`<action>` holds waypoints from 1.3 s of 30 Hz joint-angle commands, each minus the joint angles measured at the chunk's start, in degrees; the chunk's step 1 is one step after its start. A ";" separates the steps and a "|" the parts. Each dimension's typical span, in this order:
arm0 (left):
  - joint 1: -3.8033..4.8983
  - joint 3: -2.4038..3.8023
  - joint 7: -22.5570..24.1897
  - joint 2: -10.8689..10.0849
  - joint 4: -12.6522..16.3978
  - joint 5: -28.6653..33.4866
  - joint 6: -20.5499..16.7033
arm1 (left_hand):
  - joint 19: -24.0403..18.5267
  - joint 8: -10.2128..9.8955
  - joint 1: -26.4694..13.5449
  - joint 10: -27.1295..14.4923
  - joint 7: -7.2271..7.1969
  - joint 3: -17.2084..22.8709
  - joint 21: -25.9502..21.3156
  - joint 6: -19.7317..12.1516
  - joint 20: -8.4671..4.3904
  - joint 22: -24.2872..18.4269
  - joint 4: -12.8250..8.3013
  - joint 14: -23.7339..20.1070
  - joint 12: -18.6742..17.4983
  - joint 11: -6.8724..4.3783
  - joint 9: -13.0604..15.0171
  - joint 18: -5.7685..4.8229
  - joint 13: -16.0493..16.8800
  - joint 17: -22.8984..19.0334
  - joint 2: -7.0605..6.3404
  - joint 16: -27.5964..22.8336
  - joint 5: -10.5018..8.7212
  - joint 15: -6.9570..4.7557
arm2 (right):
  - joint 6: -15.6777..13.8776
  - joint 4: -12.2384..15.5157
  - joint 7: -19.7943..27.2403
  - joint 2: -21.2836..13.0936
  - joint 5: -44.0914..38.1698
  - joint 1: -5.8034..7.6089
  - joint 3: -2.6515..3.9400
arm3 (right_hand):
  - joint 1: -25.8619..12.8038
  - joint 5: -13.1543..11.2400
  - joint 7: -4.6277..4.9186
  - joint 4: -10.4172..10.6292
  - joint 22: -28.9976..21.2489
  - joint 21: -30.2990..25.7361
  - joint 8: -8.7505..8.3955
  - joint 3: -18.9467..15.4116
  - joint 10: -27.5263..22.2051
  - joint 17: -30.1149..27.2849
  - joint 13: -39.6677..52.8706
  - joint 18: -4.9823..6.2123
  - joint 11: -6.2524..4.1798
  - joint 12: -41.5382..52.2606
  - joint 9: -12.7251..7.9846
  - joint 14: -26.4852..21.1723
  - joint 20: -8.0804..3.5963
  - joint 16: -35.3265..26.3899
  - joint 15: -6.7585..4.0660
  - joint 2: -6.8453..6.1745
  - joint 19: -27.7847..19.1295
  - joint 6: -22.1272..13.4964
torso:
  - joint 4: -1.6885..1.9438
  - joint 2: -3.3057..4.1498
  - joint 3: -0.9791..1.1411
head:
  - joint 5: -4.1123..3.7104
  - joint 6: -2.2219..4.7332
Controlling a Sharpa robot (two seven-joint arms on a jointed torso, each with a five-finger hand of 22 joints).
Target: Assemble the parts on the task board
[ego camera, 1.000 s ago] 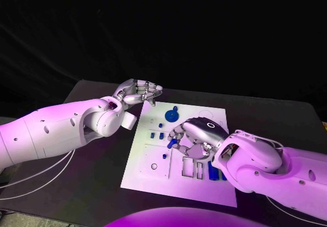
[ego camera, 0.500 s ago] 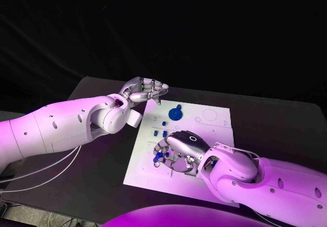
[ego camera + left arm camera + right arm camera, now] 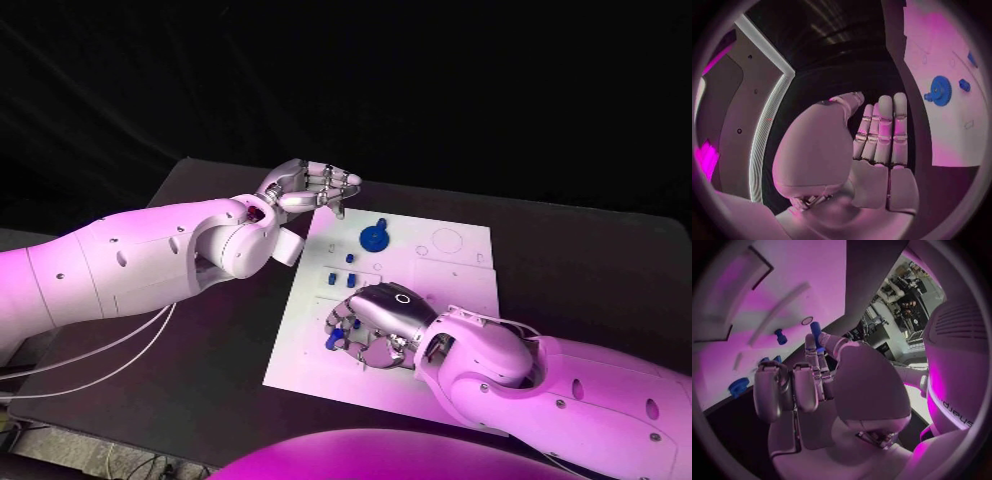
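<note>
Right hand [image 3: 378, 322] now lower over task board [image 3: 459, 262], pinching small blue peg [image 3: 815, 331] above near-left holes: insertion imminent. Left hand [image 3: 309, 188] curled empty at far-left corner. Blue gear [image 3: 375, 238] seated.

Pink light from above on a bright scene against a black room.
The board [image 3: 440, 262] and both white arms glow brightest; the table [image 3: 577, 250] stays dim and everything past its far edge is black. The right hand [image 3: 378, 320] throws a soft shadow on the board's near left part. Small glints sit on the left hand [image 3: 306, 188]. Both wrist views are round, dark-rimmed, and bend straight edges; there the blue part [image 3: 815, 331] is evenly lit.
</note>
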 commanded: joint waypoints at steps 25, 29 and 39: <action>0.02 0.03 0.24 -0.11 0.10 0.32 0.99 | -0.29 0.04 -0.34 -0.44 0.00 -0.33 -0.38 -0.53 0.27 -0.05 -0.01 -0.40 0.12 0.05 0.05 0.75 0.08 -0.08 0.33 -0.20 0.13 -0.06 | 2.04 -0.71 -3.56 0.26 -7.88 -0.87 -0.12 | -0.42 0.53 -0.18 -0.19 11.20 -0.08 2.85 0.14 0.55 0.03 0.04 -0.98 0.00 -0.59 3.39 1.94 -0.42 0.15 -0.39 0.08 2.31 0.53 | 0.03 -0.03 -0.01 | 0.21 -0.29; 0.02 0.03 0.23 -0.16 0.10 0.32 0.98 | -0.29 0.04 -0.34 -0.44 0.00 -0.33 -0.38 -0.53 0.27 -0.05 -0.01 -0.40 0.12 0.05 0.05 0.75 0.08 -0.08 0.33 -0.20 0.13 -0.06 | 2.29 -0.49 -3.38 -0.03 -7.88 -0.89 -0.11 | -0.46 0.58 -0.20 -0.22 11.25 0.05 2.89 0.16 0.60 0.00 0.05 -1.01 -0.01 -0.61 3.42 1.94 -0.42 0.14 -0.40 0.08 2.36 0.53 | 0.02 0.01 0.00 | 0.25 -0.35; 0.03 0.03 0.18 -0.13 0.09 0.32 0.92 | -0.34 0.09 -0.36 -0.64 0.00 -0.44 -0.50 -0.57 0.30 -0.10 0.00 -0.54 0.30 0.07 0.07 0.76 0.11 -0.09 0.37 -0.18 0.13 -0.03 | 3.99 -0.87 -3.07 0.63 -6.79 -0.90 -0.11 | -2.08 1.05 -0.01 -0.03 10.98 -0.77 2.84 -0.36 0.40 -0.34 0.00 -0.85 0.18 -1.42 3.65 1.86 -0.34 0.02 -0.26 -0.98 2.06 -0.19 | 0.03 0.04 -0.09 | 0.22 -0.35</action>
